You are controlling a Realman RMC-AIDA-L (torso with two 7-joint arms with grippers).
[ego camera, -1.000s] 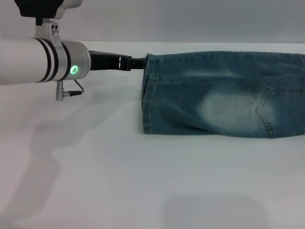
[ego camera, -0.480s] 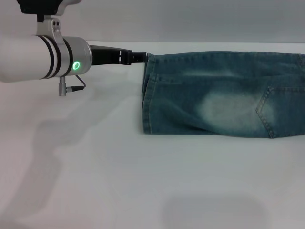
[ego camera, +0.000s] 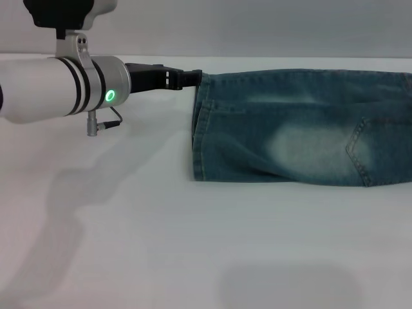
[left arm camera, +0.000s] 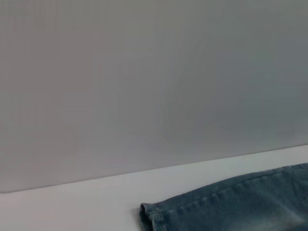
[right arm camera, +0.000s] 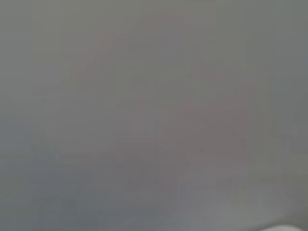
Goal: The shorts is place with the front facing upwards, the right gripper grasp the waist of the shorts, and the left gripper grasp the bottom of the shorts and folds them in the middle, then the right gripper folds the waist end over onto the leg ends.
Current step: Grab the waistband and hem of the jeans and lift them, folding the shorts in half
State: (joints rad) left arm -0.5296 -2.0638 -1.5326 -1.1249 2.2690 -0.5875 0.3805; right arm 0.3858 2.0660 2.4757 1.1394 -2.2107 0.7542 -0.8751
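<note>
Shorts (ego camera: 302,129) would risk slipping if gripped here: the left gripper (ego camera: 193,78) lines up with just 1 hem corner; whether it touches or pinches, I cannot tell.

Blue denim shorts (ego camera: 296,129) with pale faded patch, black left gripper (ego camera: 193,78), white arm (ego camera: 45,90) with green ring light, white table (ego camera: 193,244)

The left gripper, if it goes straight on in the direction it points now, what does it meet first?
Probably the shorts: the left gripper points along the table at the far corner of the leg ends, its tip overlapping that edge in view. Its height over the edge and actual contact are unclear.
</note>
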